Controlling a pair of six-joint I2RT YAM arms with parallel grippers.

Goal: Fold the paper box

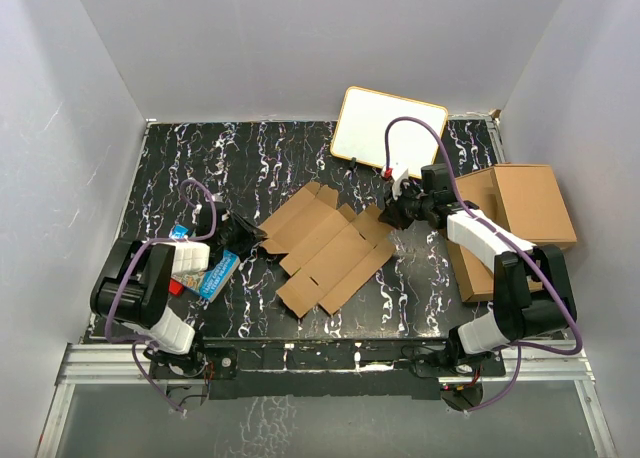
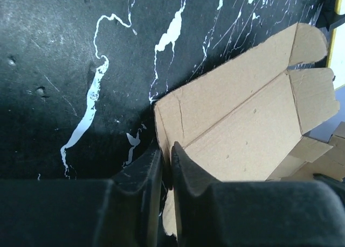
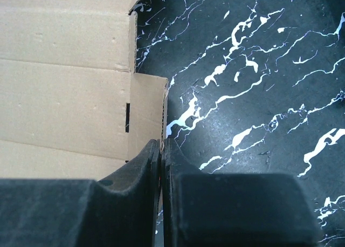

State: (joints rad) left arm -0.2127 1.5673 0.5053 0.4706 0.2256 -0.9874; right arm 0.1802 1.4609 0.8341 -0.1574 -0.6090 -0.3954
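Paper box pinched both ends: left hand on corner, right hand on flap.

Black white-veined tabletop within plain pale walls, metal rail along its near edge.

You'll find no legible writing anywhere here. The blue book at the near left carries print, but it's too small to read.

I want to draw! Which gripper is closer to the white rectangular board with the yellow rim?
Right. The right gripper is just in front of the white rectangular board with the yellow rim; the left gripper is much farther, toward the near left.
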